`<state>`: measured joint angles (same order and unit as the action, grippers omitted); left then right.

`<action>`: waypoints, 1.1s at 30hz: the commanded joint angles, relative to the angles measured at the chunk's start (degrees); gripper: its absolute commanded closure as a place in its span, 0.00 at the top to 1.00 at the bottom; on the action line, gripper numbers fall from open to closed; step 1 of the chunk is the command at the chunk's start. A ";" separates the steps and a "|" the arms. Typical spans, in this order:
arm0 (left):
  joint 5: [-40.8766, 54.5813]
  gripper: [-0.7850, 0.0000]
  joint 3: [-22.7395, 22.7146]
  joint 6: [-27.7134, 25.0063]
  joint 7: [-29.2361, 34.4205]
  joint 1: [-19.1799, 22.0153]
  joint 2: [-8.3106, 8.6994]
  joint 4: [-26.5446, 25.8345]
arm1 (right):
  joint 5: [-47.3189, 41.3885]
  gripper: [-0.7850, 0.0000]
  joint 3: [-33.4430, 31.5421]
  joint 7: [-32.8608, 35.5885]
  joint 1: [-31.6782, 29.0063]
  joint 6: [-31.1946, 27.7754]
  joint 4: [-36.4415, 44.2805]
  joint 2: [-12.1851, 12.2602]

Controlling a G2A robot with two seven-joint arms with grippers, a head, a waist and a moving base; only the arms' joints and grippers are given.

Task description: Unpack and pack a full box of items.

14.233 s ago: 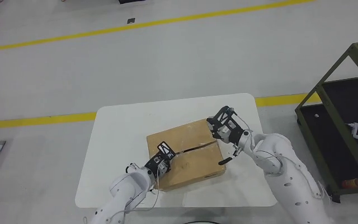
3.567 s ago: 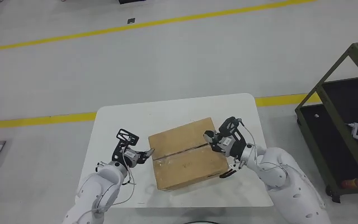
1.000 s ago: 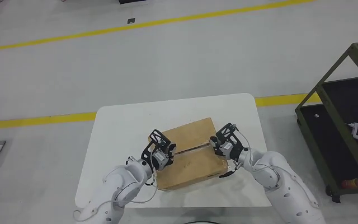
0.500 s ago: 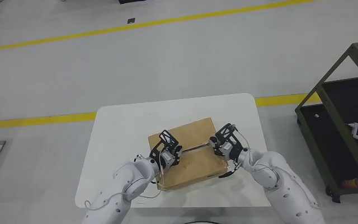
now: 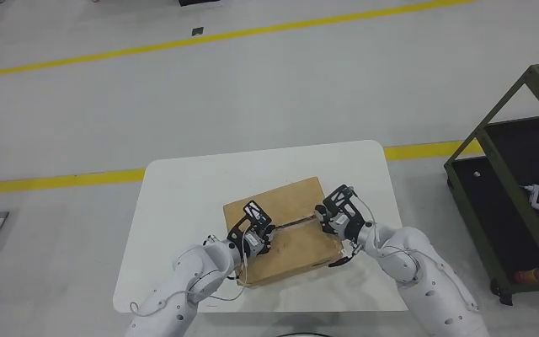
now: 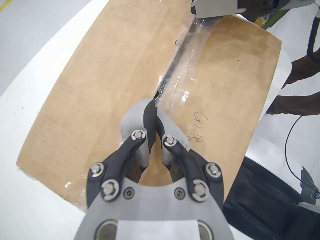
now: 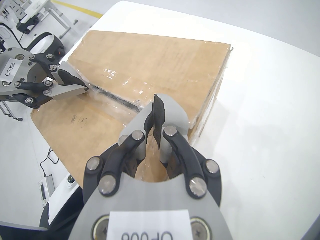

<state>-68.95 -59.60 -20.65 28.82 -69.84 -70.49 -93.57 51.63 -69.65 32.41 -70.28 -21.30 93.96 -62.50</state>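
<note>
One second on, left gripper (image 6: 151,106) has reached box (image 6: 100,71) seam (image 6: 172,63).

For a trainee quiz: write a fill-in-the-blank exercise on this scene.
The box sits on a ____ table.
Clear ____ covers its seam.
The left gripper and the right gripper are both ____.
Missing words: white; tape; shut.
</note>
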 commanded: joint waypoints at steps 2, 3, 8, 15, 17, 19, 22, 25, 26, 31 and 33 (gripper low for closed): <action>0.03 0.00 0.10 0.26 -0.03 0.16 -0.04 0.20 | -0.03 0.20 -0.31 0.49 -0.03 0.08 0.35 0.07; 0.04 0.00 0.11 0.38 -0.07 0.19 -0.06 0.25 | 0.07 0.20 -0.52 0.64 -0.09 0.17 0.57 0.11; -0.03 0.00 0.21 0.47 -0.25 0.28 -0.08 0.37 | 0.28 0.21 -1.87 1.51 -0.90 0.36 1.94 0.40; -0.07 0.00 0.29 0.45 -0.40 0.35 -0.10 0.54 | 0.52 0.19 -4.22 2.63 -2.51 0.99 3.08 0.87; -0.09 0.00 0.33 0.47 -0.46 0.35 -0.11 0.58 | 0.46 0.20 -4.73 2.77 -3.00 0.96 3.29 0.98; -0.11 0.00 0.36 0.35 -0.48 0.38 -0.11 0.64 | 0.45 0.22 -5.08 2.97 -3.39 1.06 3.31 1.06; -0.03 0.00 0.36 0.30 -0.66 0.37 -0.11 0.65 | 0.56 0.20 -5.34 3.26 -3.68 1.29 3.37 1.13; -0.08 0.00 0.35 0.30 -0.70 0.29 -0.10 0.59 | 0.75 0.19 -5.64 3.48 -3.95 1.62 3.38 1.20; -0.18 0.00 0.36 0.20 -0.73 0.29 -0.09 0.51 | 0.75 0.18 -5.71 3.51 -4.04 1.63 3.40 1.23; -0.37 0.00 0.29 0.05 -0.78 0.16 -0.04 0.16 | 0.58 0.22 -6.11 3.74 -4.40 2.19 3.23 1.30; -0.41 0.00 0.26 0.02 -0.84 0.12 -0.03 0.13 | 0.23 0.29 -6.36 3.82 -4.53 2.35 3.26 1.33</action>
<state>-69.35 -59.33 -20.61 28.01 -69.71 -70.52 -93.43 52.10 -75.87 36.18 -74.75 -19.04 97.19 -61.18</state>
